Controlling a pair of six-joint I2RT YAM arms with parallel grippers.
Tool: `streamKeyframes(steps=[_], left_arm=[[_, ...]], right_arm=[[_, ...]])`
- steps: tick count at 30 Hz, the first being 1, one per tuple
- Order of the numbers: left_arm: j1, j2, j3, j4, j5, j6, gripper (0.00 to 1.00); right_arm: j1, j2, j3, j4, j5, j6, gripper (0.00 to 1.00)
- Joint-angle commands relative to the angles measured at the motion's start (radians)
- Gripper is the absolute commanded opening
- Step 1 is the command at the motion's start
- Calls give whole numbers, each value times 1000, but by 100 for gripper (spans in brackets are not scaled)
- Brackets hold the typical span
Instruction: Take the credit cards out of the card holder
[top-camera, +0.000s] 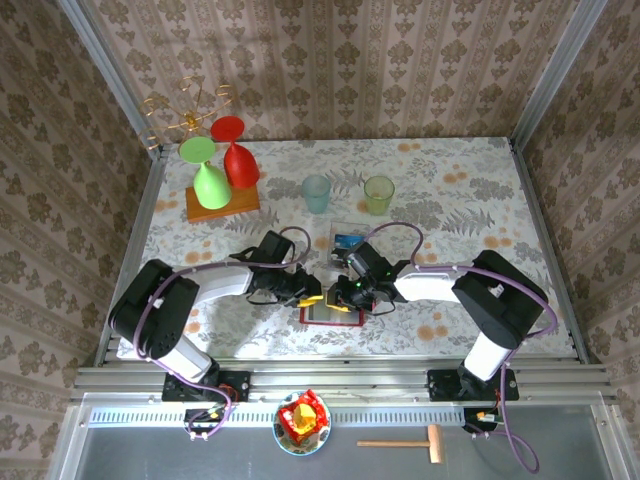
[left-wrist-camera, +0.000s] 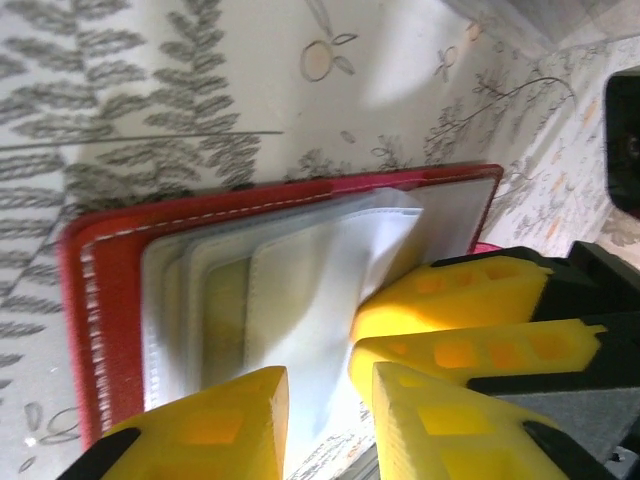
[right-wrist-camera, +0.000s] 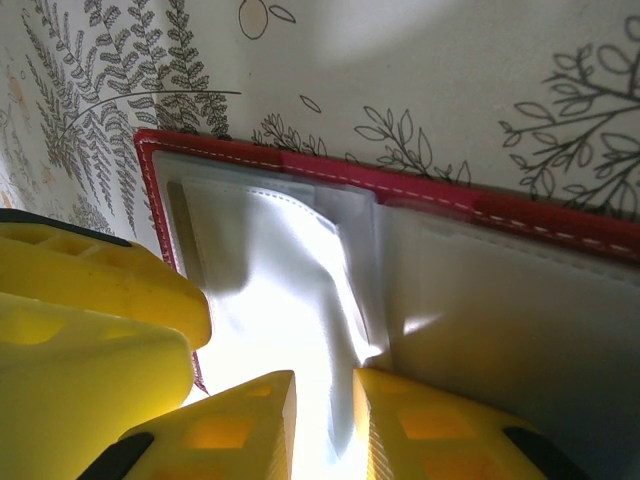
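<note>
The card holder (top-camera: 330, 313) lies open on the table near the front edge, its red border (left-wrist-camera: 110, 290) framing greyish clear pockets (right-wrist-camera: 500, 300). My left gripper (top-camera: 312, 296) stands over its left part with the fingers a little apart (left-wrist-camera: 330, 400), and a pale pocket leaf lies flat between them. My right gripper (top-camera: 345, 293) comes in from the right and is partly open around a raised fold of a clear pocket leaf. The two grippers' yellow fingers almost touch each other. No credit cards can be made out; glare whitens the pockets.
A clear square box (top-camera: 347, 238) with something blue in it sits just behind the holder. Further back stand a blue cup (top-camera: 316, 192), a yellow-green cup (top-camera: 379, 194), and a green and a red goblet on a wooden board (top-camera: 222, 205). A gold wire stand (top-camera: 185, 120) is at the back left.
</note>
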Motion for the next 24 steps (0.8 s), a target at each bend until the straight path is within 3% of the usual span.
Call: streamKeyframes(steps=[1, 8, 16, 24], left_arm=[[-6, -36, 7, -100, -63, 44, 31], [-5, -37, -11, -73, -61, 24, 34], [-8, -34, -31, -25, -50, -16, 34], [-35, -30, -30, 19, -35, -55, 34]], right_arm=[[-5, -19, -37, -30, 33, 13, 24], [-17, -19, -110, 112, -7, 50, 23], [-51, -13, -203, 294, -66, 97, 15], [-54, 4, -226, 346, -92, 104, 14]])
